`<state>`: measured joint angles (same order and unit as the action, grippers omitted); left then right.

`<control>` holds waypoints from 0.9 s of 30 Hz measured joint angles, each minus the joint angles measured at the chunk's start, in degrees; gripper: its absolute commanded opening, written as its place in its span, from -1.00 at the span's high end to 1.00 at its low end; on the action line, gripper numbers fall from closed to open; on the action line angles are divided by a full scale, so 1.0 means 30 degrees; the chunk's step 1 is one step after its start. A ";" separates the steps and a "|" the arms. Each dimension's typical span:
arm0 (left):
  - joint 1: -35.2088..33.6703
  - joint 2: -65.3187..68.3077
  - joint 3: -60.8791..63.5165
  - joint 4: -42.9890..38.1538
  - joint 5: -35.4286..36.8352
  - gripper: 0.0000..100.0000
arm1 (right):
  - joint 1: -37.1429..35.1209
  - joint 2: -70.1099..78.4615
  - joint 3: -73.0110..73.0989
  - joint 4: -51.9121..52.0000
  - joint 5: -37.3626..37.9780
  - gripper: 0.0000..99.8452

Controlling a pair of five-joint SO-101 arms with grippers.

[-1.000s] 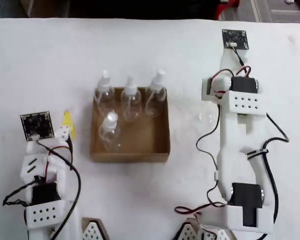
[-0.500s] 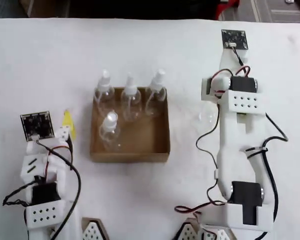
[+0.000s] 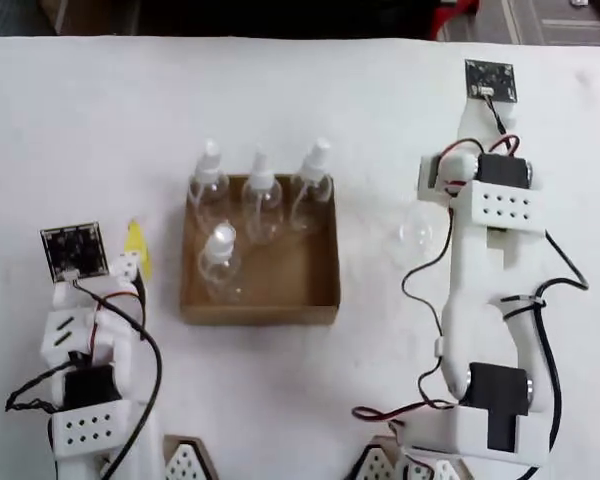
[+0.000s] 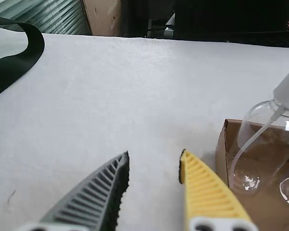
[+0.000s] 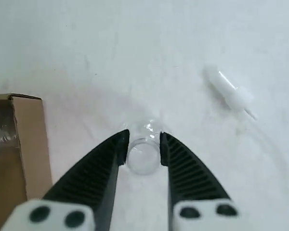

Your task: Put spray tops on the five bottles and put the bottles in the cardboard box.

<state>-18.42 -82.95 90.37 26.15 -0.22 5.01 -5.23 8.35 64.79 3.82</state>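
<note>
Fifth bottle (image 3: 417, 237): clear, no top on it, standing upright on the tabletop (image 3: 100, 120) just right of the cardboard box (image 3: 260, 312), apart from its wall.

- Box sits mid-tabletop. Four topped bottles (image 3: 263, 205) inside: three in a row along the far wall, one nearer on the left. The near right part of the box floor is free.
- Loose spray top (image 5: 229, 90) lies on its side on the tabletop, near the fifth bottle but not touching it, dip tube pointing away from the bottle.
- Right tool (image 5: 143, 139): fingers narrow, one on each side of the fifth bottle's upper part and seemingly pressing on it. I read this as a grip on the bottle.
- Left tool (image 4: 154, 159): fingers moderately apart, nothing between them, low over the tabletop left of the middle of the box's left wall.

Step in hand, as I judge it: pick up the last bottle.

How to do it well:
- Grip firm but not crushing; thin clear plastic will likely slip or squeeze.
- Keep the bottle upright and its mouth unobstructed, fingers below the rim.
- Lift clear of the box wall before lowering into the free near right part, away from the standing bottles.
</note>
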 measured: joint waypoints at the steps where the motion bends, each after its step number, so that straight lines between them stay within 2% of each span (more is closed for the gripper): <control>1: 0.0000 0.0000 0.0000 0.0000 0.0000 0.67 | 0.0029 0.0000 0.0000 0.0000 0.0000 0.93; 10: 0.0000 0.0000 0.0000 0.0000 0.0000 0.67 | 0.0059 -0.0029 -0.0117 0.0147 0.0029 0.97; 15: 0.0000 0.0000 0.0000 0.0000 0.0000 0.67 | -0.0498 -0.2110 -0.1641 0.2755 0.0088 0.97; 21: 0.0000 0.0000 0.0000 0.0000 0.0000 0.67 | -0.3136 -0.5744 -0.3458 0.7004 0.1612 0.96; 27: 0.0000 0.0000 0.0000 0.0000 0.0000 0.67 | -0.7092 -0.7795 -0.4952 1.0168 0.2022 0.97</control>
<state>-18.42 -82.95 90.37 26.15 -0.22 -16.26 -28.62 -6.51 95.30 9.89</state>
